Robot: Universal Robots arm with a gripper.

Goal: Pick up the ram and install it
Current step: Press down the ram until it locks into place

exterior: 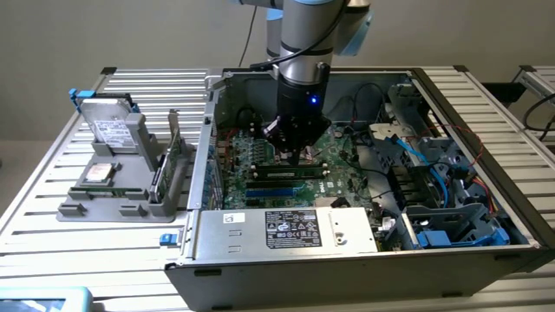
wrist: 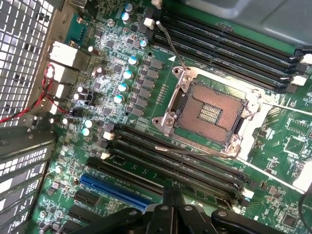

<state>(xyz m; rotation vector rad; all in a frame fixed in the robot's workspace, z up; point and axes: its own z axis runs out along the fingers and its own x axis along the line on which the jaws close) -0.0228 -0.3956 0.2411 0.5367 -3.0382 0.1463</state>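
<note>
The ram (exterior: 290,173), a narrow green stick with black chips, sits along one of the black slots on the motherboard (exterior: 260,156) inside the open computer case. My gripper (exterior: 293,156) hangs just above it, shut, with nothing between its fingers. In the wrist view the shut gripper (wrist: 173,192) is over the bank of long black memory slots (wrist: 180,165) beside the CPU socket (wrist: 209,112). I cannot make out the ram among those slots from here.
The case walls (exterior: 208,130) enclose the motherboard. Cables and a drive cage (exterior: 451,227) fill the case at the exterior view's right, with the power supply (exterior: 286,229) in front. A grey holder (exterior: 121,208) at the left carries a silver drive (exterior: 113,127), a bracketed green card (exterior: 169,162) and a thin green strip (exterior: 108,192).
</note>
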